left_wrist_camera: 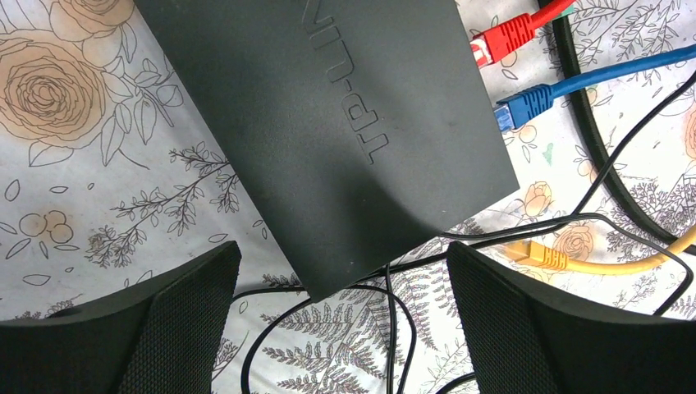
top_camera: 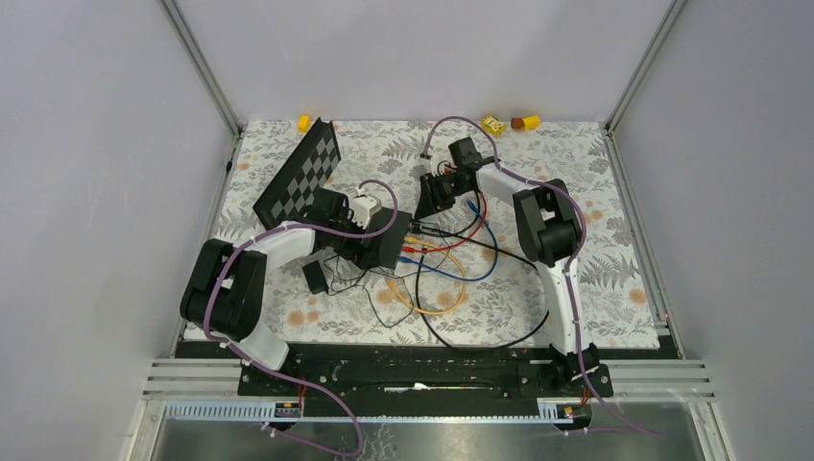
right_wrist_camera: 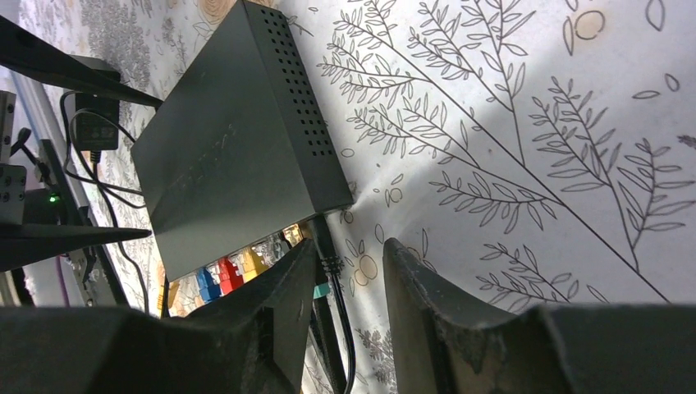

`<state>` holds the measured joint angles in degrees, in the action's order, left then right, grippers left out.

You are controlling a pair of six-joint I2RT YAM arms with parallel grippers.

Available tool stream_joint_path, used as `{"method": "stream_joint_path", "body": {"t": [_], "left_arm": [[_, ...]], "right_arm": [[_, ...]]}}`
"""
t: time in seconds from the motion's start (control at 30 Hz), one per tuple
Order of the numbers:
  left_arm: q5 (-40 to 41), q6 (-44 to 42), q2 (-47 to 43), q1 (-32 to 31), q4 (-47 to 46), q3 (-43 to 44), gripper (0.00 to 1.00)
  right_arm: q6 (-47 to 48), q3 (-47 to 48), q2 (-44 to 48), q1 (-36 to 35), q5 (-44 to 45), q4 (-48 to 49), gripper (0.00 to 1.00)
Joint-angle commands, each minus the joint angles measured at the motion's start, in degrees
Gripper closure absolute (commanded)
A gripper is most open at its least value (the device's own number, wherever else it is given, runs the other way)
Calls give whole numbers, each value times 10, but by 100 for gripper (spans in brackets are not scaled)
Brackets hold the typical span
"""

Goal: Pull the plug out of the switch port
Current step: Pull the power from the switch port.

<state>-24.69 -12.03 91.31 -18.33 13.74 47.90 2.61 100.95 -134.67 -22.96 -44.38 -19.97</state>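
right hand [right_wrist_camera: 351,248] straddles the black plug [right_wrist_camera: 320,231] at the switch [right_wrist_camera: 238,139].

A flat matte-black rectangular switch box [left_wrist_camera: 328,123] is marked with raised lettering in the same black, and one side is dotted with rows of small holes. The bench [left_wrist_camera: 82,189] is covered in white cloth printed with grey line-drawn ferns and pale orange roses. A red plug [left_wrist_camera: 509,38], a blue plug [left_wrist_camera: 529,105] and a yellow plug [left_wrist_camera: 542,256] are matched by their cables, and thin black wires [left_wrist_camera: 632,139] are crossed over them. A flat board [top_camera: 305,176] is chequered in black and grey. The left hand [left_wrist_camera: 342,250] is fitted with black, finely grid-textured fingers [left_wrist_camera: 172,328].
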Motion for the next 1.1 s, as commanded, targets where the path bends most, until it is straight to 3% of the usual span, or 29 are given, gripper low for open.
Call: {"method": "stream_joint_path", "body": {"t": [0.0, 0.63, 1.07], "left_arm": [[-13, -22, -2, -2, 1, 10, 3], [10, -39, 2, -22, 6, 6, 1], [44, -26, 3, -26, -14, 11, 1]], "right_arm": [[-6, 24, -22, 1, -36, -8, 58], [2, 34, -57, 1, -78, -14, 66], [17, 36, -62, 7, -108, -15, 81]]}}
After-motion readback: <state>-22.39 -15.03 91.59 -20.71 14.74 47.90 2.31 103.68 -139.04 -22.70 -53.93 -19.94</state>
